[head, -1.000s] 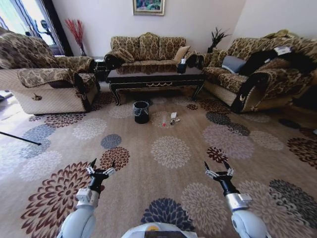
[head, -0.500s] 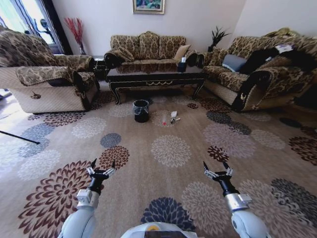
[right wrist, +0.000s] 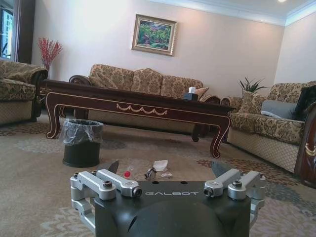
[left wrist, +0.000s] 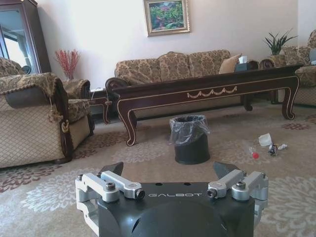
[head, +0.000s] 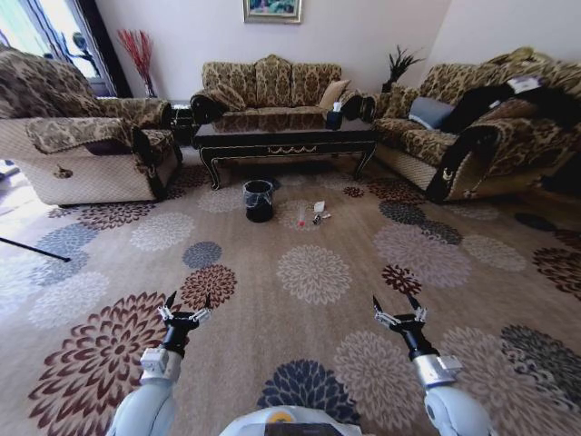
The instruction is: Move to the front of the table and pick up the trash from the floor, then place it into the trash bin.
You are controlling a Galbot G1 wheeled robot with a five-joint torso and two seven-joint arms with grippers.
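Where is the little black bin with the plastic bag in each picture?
Head view: small round black trash bin with clear liner, upper middle, on the carpet.
Left wrist view: centre.
Right wrist view: left of centre.
Shared landmark: the glossy dark wood coffee table right behind it.

I'm looking at a living room: three patterned brown sofas (head: 270, 86) ring the flowered carpet (head: 313, 272), a framed painting (head: 272, 12) hangs on the pale wall (head: 182, 36), daylight enters through a window (head: 41, 27).
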